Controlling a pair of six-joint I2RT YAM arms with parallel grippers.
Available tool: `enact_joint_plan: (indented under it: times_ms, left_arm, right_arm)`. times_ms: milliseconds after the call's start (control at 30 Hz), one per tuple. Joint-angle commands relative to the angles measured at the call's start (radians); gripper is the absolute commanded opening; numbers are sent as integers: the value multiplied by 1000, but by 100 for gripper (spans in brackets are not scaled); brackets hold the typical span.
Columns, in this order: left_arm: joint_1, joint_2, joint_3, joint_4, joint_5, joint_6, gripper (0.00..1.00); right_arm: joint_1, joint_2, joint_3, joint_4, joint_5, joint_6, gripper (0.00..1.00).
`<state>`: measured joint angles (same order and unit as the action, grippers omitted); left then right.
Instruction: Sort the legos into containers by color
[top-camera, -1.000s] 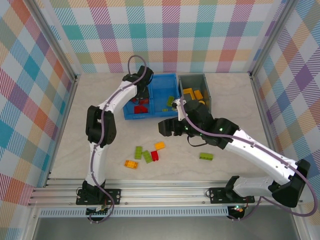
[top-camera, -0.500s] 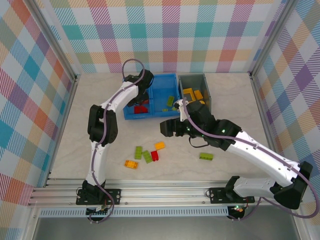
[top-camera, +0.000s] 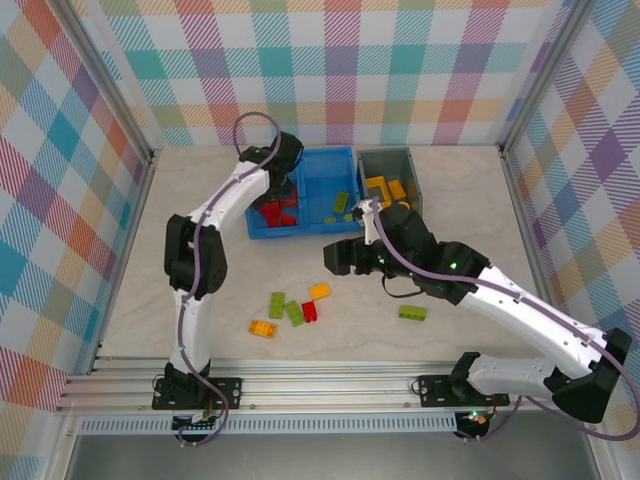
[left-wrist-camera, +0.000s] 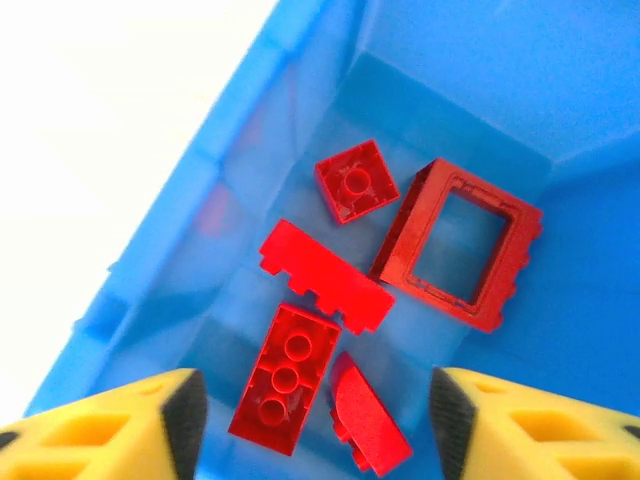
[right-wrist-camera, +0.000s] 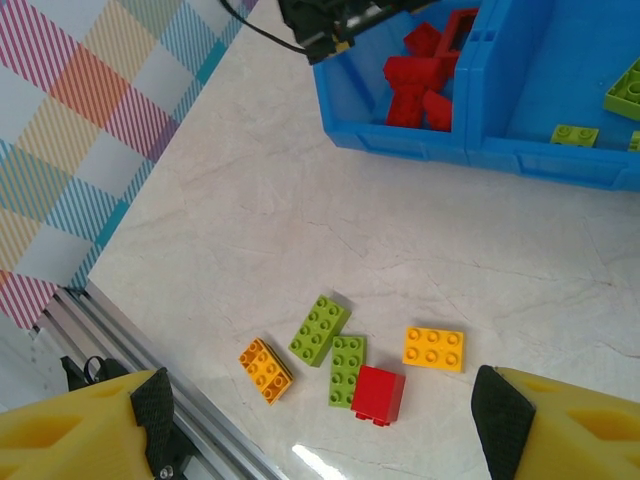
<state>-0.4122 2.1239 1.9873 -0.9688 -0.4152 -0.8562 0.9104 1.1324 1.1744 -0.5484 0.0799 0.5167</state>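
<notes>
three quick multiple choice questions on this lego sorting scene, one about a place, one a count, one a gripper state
1. Where do the binned red bricks lie?
A. blue bin, left compartment
B. blue bin, right compartment
C. grey bin

2. How many red bricks lie loose on the table?
A. none
B. one
C. three

3. How is the right gripper?
A. open, holding nothing
B. shut on a brick
C. shut, empty

Answers:
1 A, the top view shows the red pile in the left half, while the grey bin holds orange-yellow pieces.
2 B, a single red brick lies out there.
3 A, its fingers stand wide apart with nothing between them.
</notes>
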Motion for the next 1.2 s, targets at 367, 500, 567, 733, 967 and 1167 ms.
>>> enact_joint_plan:
  times_ms: [367, 500, 567, 733, 967, 1167]
  left_arm:
    - [-390, -631, -608, 249, -62, 146, 55]
    - [-662, -757, -804, 341, -123, 145, 58]
    - [-783, -782, -878, 395, -136, 138, 59]
    - [-1001, -758, -959, 513, -178, 225, 65]
    - [-1120, -757, -1013, 629, -179, 339, 68]
    - [-1137, -777, -1036, 674, -173, 347, 70]
  right_arm:
    - [-240, -55, -176, -446, 162, 374, 79]
    - [-287, -115, -318, -493, 119, 528, 81]
    - [-307, -177, -381, -503, 100, 641, 81]
    - [-322, -260, -472, -439, 48, 914, 79]
    - [-357, -212, -538, -310, 7, 1182, 76]
    - [-452, -148, -630, -163, -78, 1257, 74]
